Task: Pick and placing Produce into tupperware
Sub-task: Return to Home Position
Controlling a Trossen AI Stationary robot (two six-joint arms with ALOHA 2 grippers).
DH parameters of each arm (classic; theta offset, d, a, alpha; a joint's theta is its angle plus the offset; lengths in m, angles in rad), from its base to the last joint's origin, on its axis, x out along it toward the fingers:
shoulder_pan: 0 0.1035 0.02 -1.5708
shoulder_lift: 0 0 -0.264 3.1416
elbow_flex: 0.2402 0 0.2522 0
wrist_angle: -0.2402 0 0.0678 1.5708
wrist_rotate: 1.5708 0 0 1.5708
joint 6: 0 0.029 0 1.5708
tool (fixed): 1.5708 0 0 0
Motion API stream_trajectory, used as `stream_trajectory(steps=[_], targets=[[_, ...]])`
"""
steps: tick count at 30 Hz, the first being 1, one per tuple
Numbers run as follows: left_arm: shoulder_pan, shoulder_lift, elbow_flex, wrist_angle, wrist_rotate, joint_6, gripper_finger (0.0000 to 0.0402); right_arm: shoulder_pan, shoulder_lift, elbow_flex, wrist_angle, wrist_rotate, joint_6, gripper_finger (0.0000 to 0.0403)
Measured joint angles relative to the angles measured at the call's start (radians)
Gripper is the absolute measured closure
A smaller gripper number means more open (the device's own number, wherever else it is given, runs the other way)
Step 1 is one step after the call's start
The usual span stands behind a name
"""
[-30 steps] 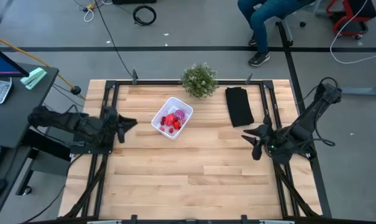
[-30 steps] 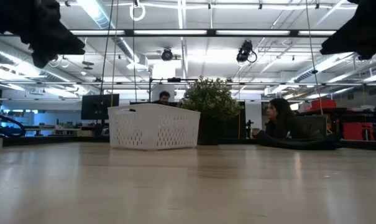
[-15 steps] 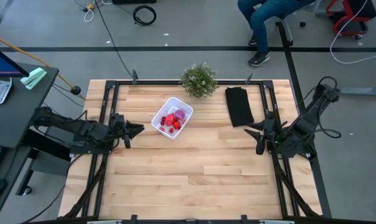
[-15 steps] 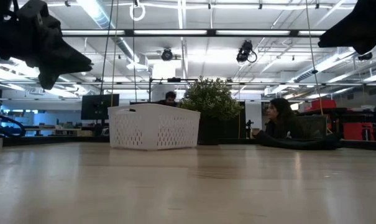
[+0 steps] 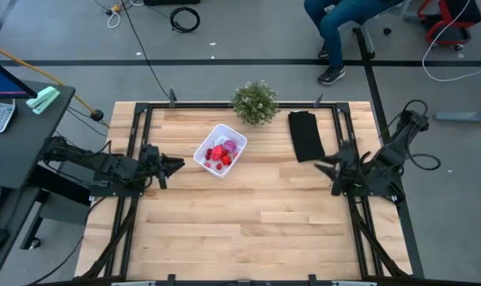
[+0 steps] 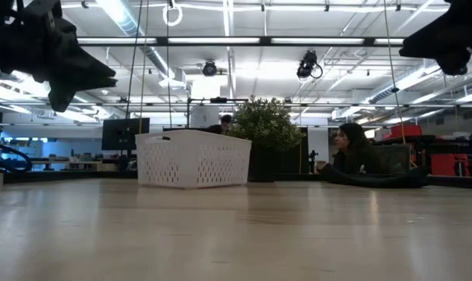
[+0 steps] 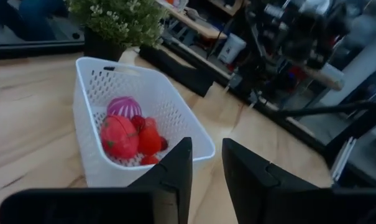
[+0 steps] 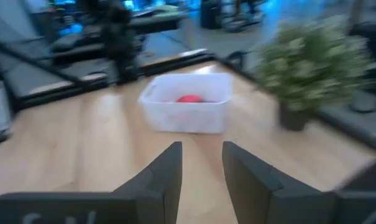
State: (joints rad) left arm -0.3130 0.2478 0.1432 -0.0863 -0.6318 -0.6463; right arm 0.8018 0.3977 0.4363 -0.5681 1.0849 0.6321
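Note:
The tupperware (image 5: pixel 201 146) is a white perforated container standing on its bottom at the table's far middle. The produce (image 5: pixel 219 154) lies inside it: red pieces and a purple one (image 7: pixel 123 106). My left gripper (image 5: pixel 176 164) hangs above the table, just left of the container, and points at it. Its fingers (image 7: pixel 178 168) stand slightly apart, open with nothing between them. My right gripper (image 5: pixel 320 168) hovers near the table's right edge. It points toward the container (image 8: pixel 184 115) and is also open with nothing in it (image 8: pixel 202 165).
A green potted plant (image 5: pixel 255 102) stands at the far edge behind the container. A folded black cloth (image 5: pixel 305 135) lies far right, close to my right gripper. Bare wood (image 5: pixel 248 222) covers the near half of the table. People sit beyond the far edge.
My left gripper has sunk and tipped its fingers more level, moving a little toward the container, then held still. My right gripper has drawn back slightly toward the table's right edge. The container and produce have not moved.

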Motion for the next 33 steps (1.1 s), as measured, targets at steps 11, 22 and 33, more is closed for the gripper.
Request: stream_trajectory(steps=[11, 22, 33], targets=[[0.000, 0.000, 0.000, 0.077, 0.000, 0.055, 0.0315, -0.045, -0.001, -0.217, 0.749, -0.351, -0.567, 0.0280], [0.002, 0.000, 0.000, 0.075, 0.000, 0.056, 0.0308, -0.258, -0.001, -0.276, 0.804, -0.552, -0.546, 0.0280], [0.002, 0.000, 0.000, 0.074, 0.000, 0.056, 0.0314, -0.453, -0.001, -0.279, 0.794, -0.709, -0.495, 0.0280]])
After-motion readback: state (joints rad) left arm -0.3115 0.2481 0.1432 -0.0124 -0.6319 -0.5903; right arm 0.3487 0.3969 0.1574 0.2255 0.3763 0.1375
